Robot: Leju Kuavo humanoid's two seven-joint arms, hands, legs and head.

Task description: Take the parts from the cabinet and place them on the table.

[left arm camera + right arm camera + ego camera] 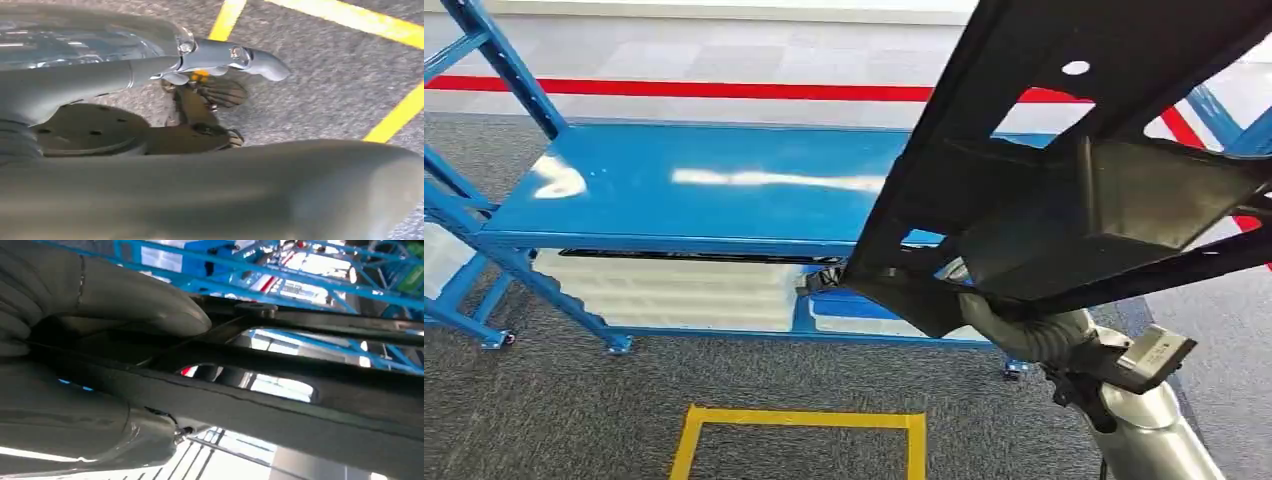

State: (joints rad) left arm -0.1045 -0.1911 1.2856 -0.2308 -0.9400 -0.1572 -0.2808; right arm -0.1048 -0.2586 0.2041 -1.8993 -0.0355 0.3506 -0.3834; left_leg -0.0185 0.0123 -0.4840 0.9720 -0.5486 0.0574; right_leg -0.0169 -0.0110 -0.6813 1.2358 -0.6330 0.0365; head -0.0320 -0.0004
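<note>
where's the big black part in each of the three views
Head view: the black part fills the upper right, slanting up from the right hand over the blue table.
Right wrist view: the black part runs across the picture, under the hand's grey thumb.
Left wrist view: the picture looks down at carpet with yellow lines.
Shared landmark: the blue frame.

Grey carpet (pixel 554 420), yellow floor square (pixel 799 420).

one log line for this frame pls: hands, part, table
right hand: holds black part raised above blue table | left hand: hangs over floor, holds nothing, fingers nearly straight | part: not yet on table
</note>
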